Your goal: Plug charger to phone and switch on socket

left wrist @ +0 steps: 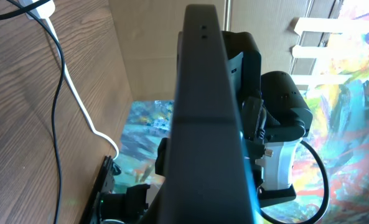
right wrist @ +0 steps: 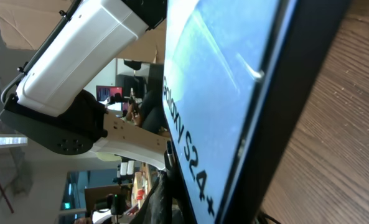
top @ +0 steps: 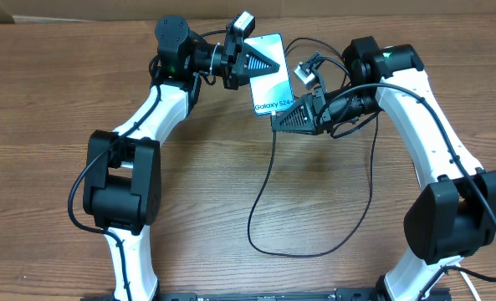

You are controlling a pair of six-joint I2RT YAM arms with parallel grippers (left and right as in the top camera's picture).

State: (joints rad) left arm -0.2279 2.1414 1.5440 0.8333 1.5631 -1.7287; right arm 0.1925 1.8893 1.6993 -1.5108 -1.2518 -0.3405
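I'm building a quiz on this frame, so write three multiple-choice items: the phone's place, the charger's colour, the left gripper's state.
1. Where is the phone?
A. Flat by the near edge.
B. Between the left gripper and right gripper, far side.
C. Under the left arm's base.

2. The charger is:
A. white.
B. red.
C. black.

3. The left gripper is:
A. shut on the phone.
B. wide open over bare wood.
C. out of view.

Key: 1 B, the overhead view shows it between both grippers. 2 C, it loops black across the table. 3 A, it clamps the phone's upper end.
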